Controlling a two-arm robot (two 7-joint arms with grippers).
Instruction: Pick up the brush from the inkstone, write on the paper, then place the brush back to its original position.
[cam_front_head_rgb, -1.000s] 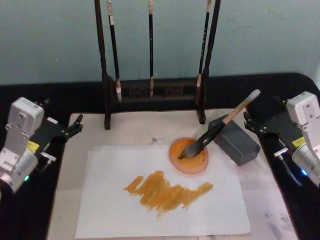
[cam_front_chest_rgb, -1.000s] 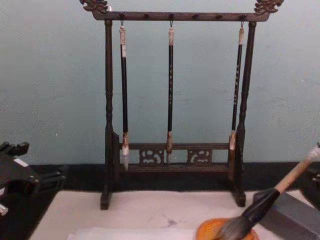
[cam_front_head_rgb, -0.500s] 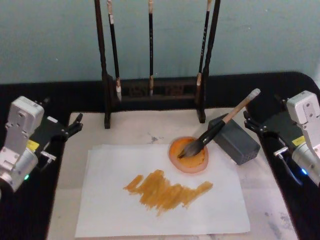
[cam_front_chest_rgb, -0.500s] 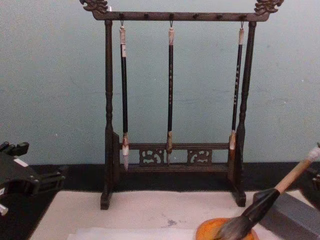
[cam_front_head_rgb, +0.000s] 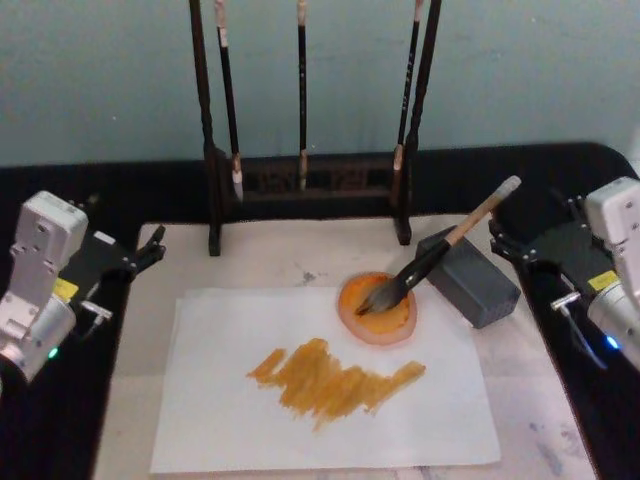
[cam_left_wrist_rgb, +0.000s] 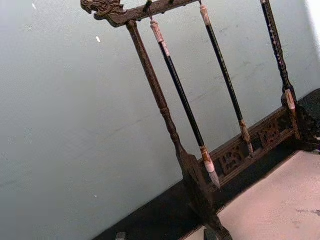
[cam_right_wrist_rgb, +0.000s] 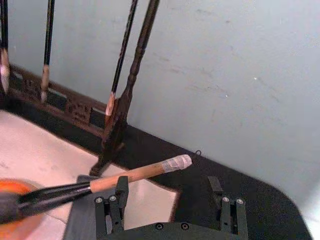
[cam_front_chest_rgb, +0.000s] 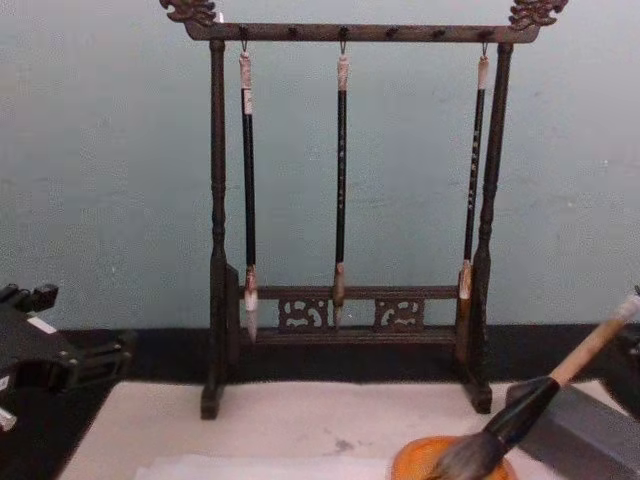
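Left gripper (cam_front_head_rgb: 150, 250) hangs beside the mat (cam_front_head_rgb: 265, 262), its 2 fingers spread. Paper (cam_front_head_rgb: 215, 410) lies on the mat, streaked ochre. Brush (cam_front_head_rgb: 440, 255) rests with bristles in the orange dish (cam_front_head_rgb: 350, 318), handle leaning on the grey block (cam_front_head_rgb: 480, 290). Right gripper (cam_front_head_rgb: 497, 243), fingers spread, sits near the handle's tip, not touching.

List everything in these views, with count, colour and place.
brush: one, tan handle, dark bristles; bristles in the dish, handle leaning on the block
dish: one, orange; at the paper's far right edge
block: one, grey; right of the dish
paper: one, white; on the mat
strokes: one patch, orange-brown; on the paper
mat: one, beige; on the table
rack: one, dark wood; at the mat's far edge
thin brushes: three, black; hanging from the rack
table: one, black
left tool: black, open; left of the mat
right tool: black, open; right of the block
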